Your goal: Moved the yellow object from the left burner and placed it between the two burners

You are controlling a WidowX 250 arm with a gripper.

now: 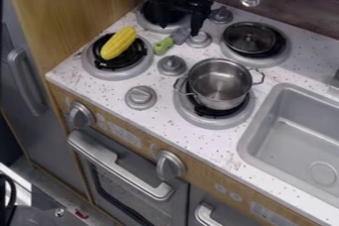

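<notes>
The black gripper [179,25] hangs at the top of the camera view, over the back left burner [142,21]. Its fingers are spread open with nothing seen between them. A yellow corn cob [118,42] lies tilted across the black grate of the front left burner [99,73], in front of the gripper and to its left, apart from it. To the right, a steel pot [219,84] stands on the front right burner [210,122].
A green-handled brush [163,46] lies just right of the corn, near several grey knobs [172,65]. A black lid or pan [250,37] covers the back right burner. The grey sink [291,136] is at the right, and a wooden panel [73,17] rises at the left.
</notes>
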